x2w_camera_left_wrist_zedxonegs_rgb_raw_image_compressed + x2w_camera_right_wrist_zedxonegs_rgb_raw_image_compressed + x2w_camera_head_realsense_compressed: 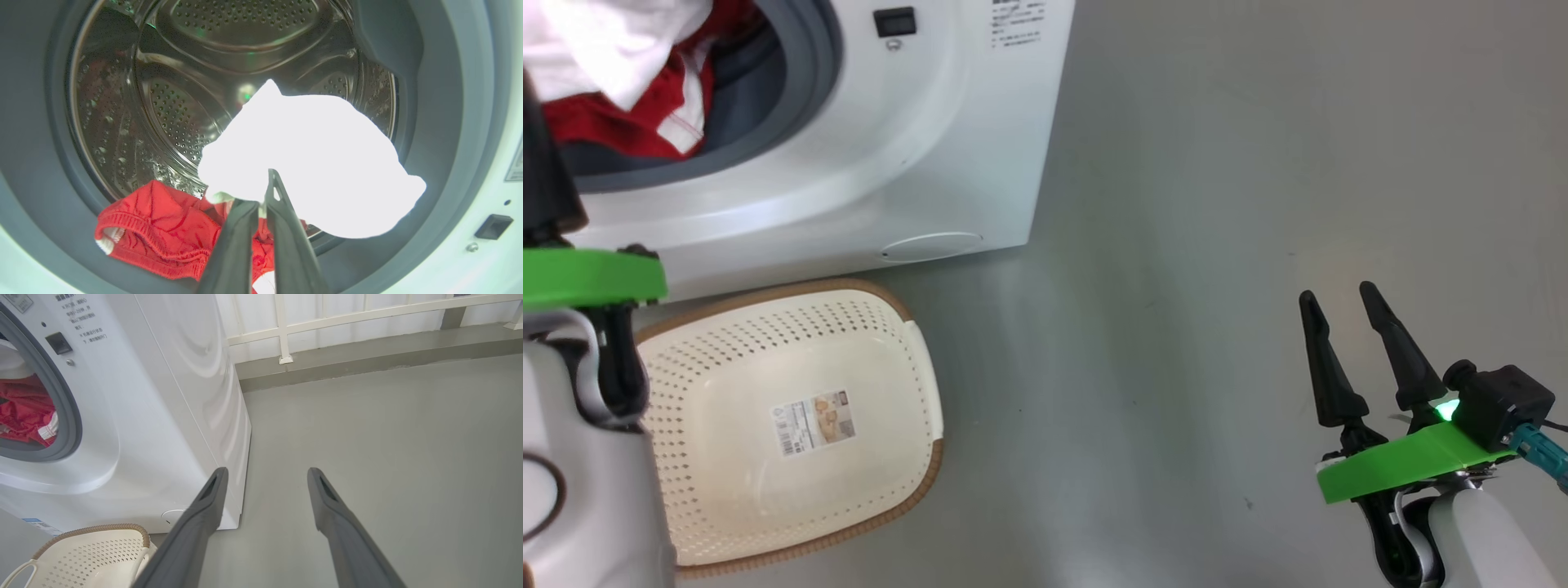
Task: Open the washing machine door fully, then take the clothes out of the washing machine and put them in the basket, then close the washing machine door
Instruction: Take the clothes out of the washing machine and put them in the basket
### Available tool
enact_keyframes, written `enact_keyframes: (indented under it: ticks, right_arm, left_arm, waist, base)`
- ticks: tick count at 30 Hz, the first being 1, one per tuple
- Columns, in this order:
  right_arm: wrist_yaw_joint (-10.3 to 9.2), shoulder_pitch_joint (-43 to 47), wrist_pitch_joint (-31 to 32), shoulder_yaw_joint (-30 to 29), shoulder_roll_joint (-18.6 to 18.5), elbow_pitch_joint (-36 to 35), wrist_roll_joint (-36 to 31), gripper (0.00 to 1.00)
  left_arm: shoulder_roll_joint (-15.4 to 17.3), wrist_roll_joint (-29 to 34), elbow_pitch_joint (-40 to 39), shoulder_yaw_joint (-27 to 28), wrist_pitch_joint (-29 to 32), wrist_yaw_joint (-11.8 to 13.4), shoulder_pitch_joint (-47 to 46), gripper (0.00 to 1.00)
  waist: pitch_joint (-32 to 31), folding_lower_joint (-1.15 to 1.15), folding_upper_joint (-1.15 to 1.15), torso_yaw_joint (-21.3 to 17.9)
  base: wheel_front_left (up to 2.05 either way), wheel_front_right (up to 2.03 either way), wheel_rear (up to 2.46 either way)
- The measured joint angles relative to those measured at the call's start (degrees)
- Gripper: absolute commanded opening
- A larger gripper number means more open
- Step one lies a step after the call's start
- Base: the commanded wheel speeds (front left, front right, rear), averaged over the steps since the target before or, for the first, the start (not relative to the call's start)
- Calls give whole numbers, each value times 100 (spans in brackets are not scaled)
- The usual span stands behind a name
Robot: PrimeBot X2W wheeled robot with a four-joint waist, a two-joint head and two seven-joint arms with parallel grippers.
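Drum: I have the washing machine with its opening uncovered. In its steel drum a red garment lies at the bottom front, spilling onto the grey gasket.
White cloth: a white cloth is raised above the red garment, at the mouth of the drum.
Left gripper: my left gripper is closed tight, its fingers pinching the lower edge of the white cloth.
Basket: the basket sits on the floor just in front of the machine, below the opening. Inside I see a paper label on its bottom.
Right gripper: my right gripper is spread wide and grips nothing, over bare floor well to the right of the machine.
Left wrist view gives me: the drum's perforated wall and the pinch up close.
Head view gives me: the basket's inside.
Right wrist view gives me: the machine's side panel and a white railing behind.
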Motion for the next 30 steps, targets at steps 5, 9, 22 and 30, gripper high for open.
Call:
enact_keyframes:
  ticks: [5, 9, 22, 30]
  right_arm:
    - [0, 2, 0, -19, -2, 1, 0, 100]
    - [0, 3, 0, -20, -4, 1, 0, 100]
    - [0, 105, 0, -27, -13, 2, 0, 100]
    - [0, 105, 0, -13, -20, 2, 0, 100]
  left_arm:
    - [-159, 103, -867, 13, -1, -2, 392, 0]
    - [-194, 163, -1522, -116, -2, -2, 692, 0]
    - [-233, 180, -3499, -301, -33, 81, 1401, 0]
    - [-231, 141, -3566, -620, -33, 359, 1774, 0]
  waist:
    - [-102, 0, 0, 120]
    - [-147, 0, 0, 176]
    - [-187, 0, 0, 206]
    - [-170, 0, 0, 246]
  base:
    - [0, 0, 0]
    - [0, 0, 0]
    - [0, 0, 0]
    - [0, 0, 0]
